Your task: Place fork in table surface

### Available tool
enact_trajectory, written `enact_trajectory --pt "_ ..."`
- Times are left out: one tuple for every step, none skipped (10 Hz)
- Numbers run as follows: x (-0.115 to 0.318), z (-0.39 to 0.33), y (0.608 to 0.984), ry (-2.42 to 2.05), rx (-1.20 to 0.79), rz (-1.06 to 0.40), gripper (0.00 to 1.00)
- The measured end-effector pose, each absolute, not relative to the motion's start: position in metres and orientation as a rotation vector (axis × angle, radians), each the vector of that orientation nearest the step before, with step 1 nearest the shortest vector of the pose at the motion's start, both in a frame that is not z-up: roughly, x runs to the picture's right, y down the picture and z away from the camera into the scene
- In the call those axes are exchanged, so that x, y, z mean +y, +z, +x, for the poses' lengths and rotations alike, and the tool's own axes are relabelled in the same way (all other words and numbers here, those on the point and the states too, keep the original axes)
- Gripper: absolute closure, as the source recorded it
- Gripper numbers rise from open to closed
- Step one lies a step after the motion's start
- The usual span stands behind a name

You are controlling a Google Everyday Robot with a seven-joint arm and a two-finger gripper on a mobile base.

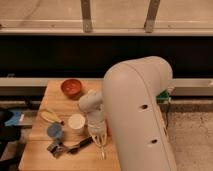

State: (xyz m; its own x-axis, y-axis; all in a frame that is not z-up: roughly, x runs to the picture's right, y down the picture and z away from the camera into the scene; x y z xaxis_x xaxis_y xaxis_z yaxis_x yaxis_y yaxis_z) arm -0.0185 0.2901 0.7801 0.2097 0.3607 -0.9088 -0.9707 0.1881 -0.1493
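Note:
My gripper point(98, 138) hangs low over the front part of the light wooden table surface point(40, 105), just right of a white cup point(76, 123). A slim silver fork point(102, 151) shows right below the gripper, pointing toward the table's front edge. I cannot tell whether the fork is held or lies on the wood. My large white arm point(137, 110) covers the table's right side. The orange carrot is not clearly visible.
A red bowl point(71, 88) stands at the back. A banana point(50, 116) and a blue cup point(54, 131) are at the left. A black-handled tool point(77, 146) lies near the front edge. A green bin point(163, 95) peeks out behind the arm.

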Motion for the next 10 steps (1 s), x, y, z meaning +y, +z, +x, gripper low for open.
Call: enact_trajectory --pt "0.29 -0.015 0.783 1.14 0.873 -0.898 1.0" --pt "0.288 -0.012 0.784 1.146 0.876 -0.893 1.0" --pt "0.285 -0.009 0.785 1.156 0.871 -0.881 1.0" --pt "0.284 -0.008 0.786 1.161 0.867 -0.877 1.0" --pt "0.281 -0.008 0.785 1.16 0.86 -0.866 1.0" --pt "0.272 -0.006 0.779 1.171 0.848 -0.839 1.0" --pt "0.262 -0.004 0.77 1.181 0.838 -0.816 1.0" --pt "0.25 -0.004 0.762 1.189 0.826 -0.793 1.0" --pt "0.234 -0.005 0.748 1.195 0.807 -0.757 1.0" --pt "0.222 -0.005 0.739 1.202 0.793 -0.73 1.0"
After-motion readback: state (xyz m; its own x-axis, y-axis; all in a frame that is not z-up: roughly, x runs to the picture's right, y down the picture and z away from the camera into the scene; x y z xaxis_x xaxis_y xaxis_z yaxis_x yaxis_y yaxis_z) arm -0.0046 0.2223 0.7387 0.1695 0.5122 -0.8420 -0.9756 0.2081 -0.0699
